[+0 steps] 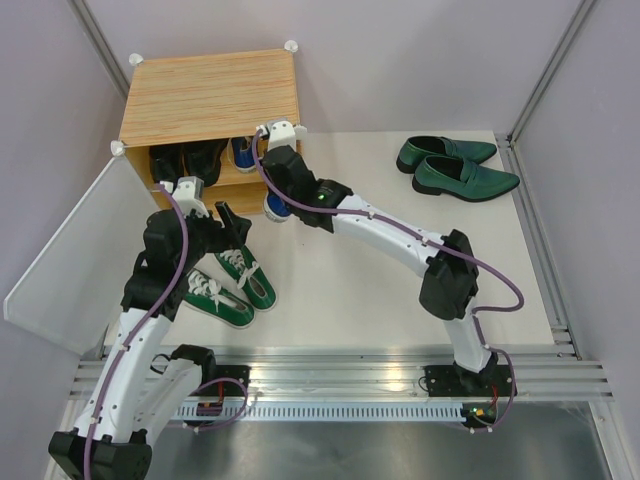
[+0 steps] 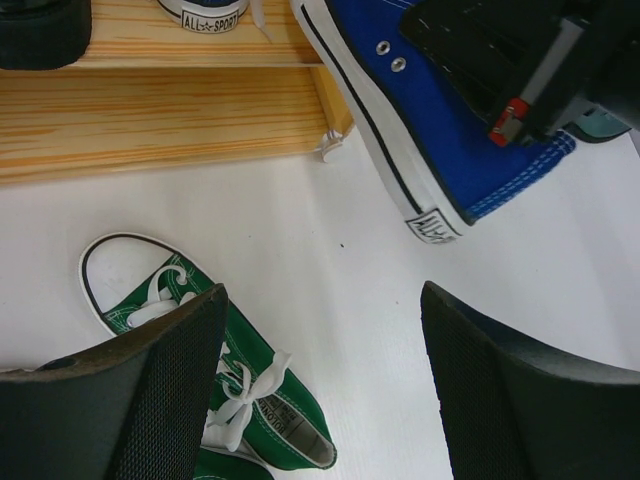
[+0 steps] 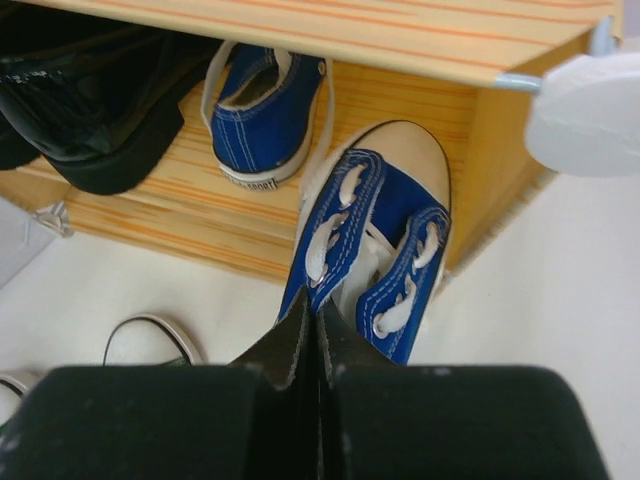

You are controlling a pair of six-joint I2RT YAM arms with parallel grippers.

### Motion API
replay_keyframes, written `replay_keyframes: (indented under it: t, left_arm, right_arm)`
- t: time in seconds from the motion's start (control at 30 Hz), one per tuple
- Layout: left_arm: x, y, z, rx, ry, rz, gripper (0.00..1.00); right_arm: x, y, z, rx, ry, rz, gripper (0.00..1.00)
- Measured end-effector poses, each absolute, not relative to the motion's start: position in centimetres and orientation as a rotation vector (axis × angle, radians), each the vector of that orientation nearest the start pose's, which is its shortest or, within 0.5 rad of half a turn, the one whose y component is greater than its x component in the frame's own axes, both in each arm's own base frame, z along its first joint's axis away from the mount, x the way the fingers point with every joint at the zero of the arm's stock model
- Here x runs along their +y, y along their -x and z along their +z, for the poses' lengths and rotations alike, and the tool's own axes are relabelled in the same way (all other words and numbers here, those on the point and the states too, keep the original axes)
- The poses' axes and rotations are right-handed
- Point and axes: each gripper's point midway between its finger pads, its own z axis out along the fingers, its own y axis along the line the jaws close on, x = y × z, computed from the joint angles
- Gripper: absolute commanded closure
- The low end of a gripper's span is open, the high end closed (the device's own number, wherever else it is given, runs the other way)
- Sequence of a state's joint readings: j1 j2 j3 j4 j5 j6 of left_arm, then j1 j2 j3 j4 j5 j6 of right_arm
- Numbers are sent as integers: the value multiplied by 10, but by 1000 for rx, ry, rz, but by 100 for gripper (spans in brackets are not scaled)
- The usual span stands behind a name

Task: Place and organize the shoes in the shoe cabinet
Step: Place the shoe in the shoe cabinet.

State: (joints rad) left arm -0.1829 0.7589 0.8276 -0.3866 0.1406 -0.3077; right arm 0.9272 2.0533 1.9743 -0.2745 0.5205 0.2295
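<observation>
Wood-grain shoe cabinet sits at 11 o'clock on the tabletop, with black ankle boots and the shelved blue sneaker on its upper shelf. Your right end effector is pinched shut on the held blue sneaker. Its long axis runs toe-first toward 12 o'clock, toe at the shelf's front edge. Your left end effector hangs open over the green sneakers and is the nearer one.

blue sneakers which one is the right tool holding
The nearer blue sneaker, toe at the front edge of the cabinet, pinched by the shut right tool. The other blue sneaker sits inside it, heel outward, untouched.
</observation>
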Motion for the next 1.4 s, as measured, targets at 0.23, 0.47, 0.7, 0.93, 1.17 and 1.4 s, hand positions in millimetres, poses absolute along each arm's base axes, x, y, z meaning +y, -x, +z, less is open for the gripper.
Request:
replay_keyframes:
  t: [0.23, 0.47, 0.7, 0.93, 1.17, 1.4]
  left_arm:
    - [-90, -278, 257, 1913, 19, -468, 19]
    - [-90, -278, 257, 1913, 17, -470, 19]
    - [-92, -278, 256, 1920, 11, -479, 19]
    - [-94, -278, 256, 1921, 5, -487, 19]
    - [-94, -278, 256, 1921, 5, -487, 19]
    - [-96, -277, 256, 1922, -1, -492, 21]
  right_arm:
    - [452, -432, 263, 1826, 298, 301, 99]
    - [464, -428, 258, 1830, 345, 357, 99]
    - [478, -425, 247, 1837, 444, 422, 99]
    - [489, -424, 235, 1828, 504, 425, 99]
    - [480, -432, 238, 1819, 454, 383, 99]
    - [471, -447, 246, 1823, 401, 426, 99]
